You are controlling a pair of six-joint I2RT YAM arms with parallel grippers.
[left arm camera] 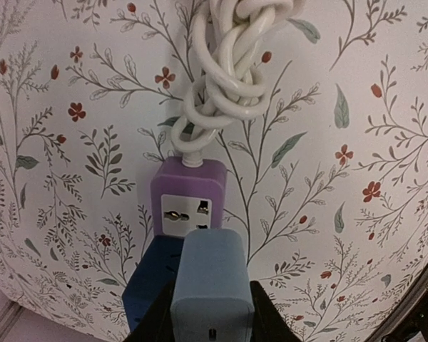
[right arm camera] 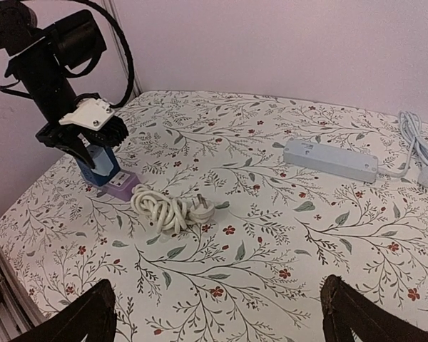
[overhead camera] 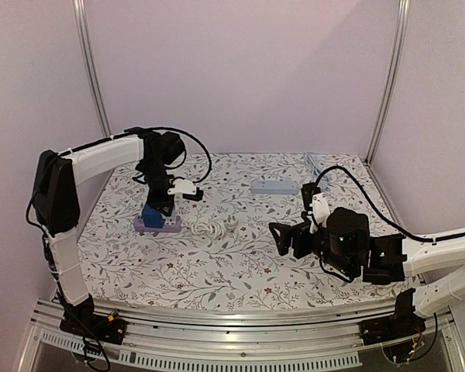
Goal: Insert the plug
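Since the pale grey-blue plug [left arm camera: 212, 274] likely has to drop straight into the purple socket block [left arm camera: 189, 189] on the desk [overhead camera: 240, 263], the left jaws are clamped on its sides from above, over the block's sockets nearer the cord. The right jaws hang spread apart, holding nothing. Counted: two plugs, one purple block, one coiled white cord [right arm camera: 164, 208], one pale power strip [right arm camera: 330, 158].

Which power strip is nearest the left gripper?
The purple strip with the coiled white cord, under the left gripper and its pale grey-blue plug; the pale grey strip lies far back right.
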